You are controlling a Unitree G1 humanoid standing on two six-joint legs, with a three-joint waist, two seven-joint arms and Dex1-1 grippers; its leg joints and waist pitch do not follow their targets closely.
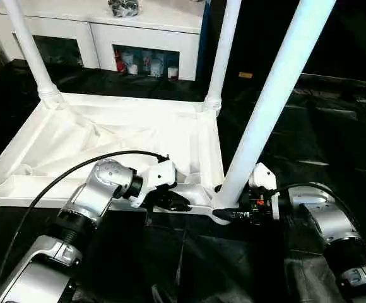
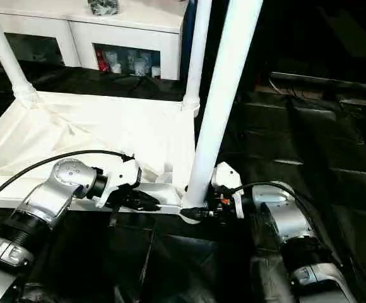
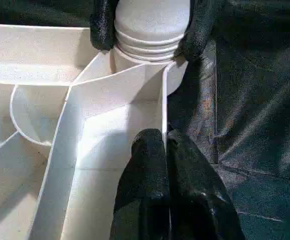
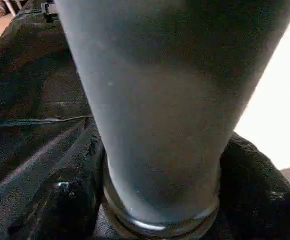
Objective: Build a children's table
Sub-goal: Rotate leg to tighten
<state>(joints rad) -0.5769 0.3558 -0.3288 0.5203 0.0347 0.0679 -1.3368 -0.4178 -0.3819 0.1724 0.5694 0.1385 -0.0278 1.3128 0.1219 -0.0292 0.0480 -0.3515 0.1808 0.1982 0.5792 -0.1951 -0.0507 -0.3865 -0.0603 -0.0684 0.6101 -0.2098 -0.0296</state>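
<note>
The white plastic rectangular table top (image 1: pixel 107 142) lies upside down, ribbed underside up, on a black sheet (image 1: pixel 309 145) spread over the floor. Three long white round tube legs stand in its corner sockets: a far-left leg (image 1: pixel 31 53), a far-right leg (image 1: pixel 224 50), and a near-right leg (image 1: pixel 277 95), which rises from the corner closest to the robot's right arm and leans slightly to the right.

The left gripper (image 1: pixel 170 202) rests against the near edge of the table top, just left of the near-right corner. In the left wrist view its two black fingers (image 3: pixel 150 185) are closed on a thin white rib (image 3: pixel 163 107) that runs to the corner socket.

The right gripper (image 1: pixel 233 213) is at the base of the near-right leg, on its right side. In the left wrist view its two black fingertips (image 3: pixel 102 25) stand on either side of the ridged foot of the leg, touching it, so the right gripper is grasping the near-right leg just above the socket.

A white cabinet with glass doors (image 1: pixel 145 38) stands beyond the far edge of the table top.
</note>
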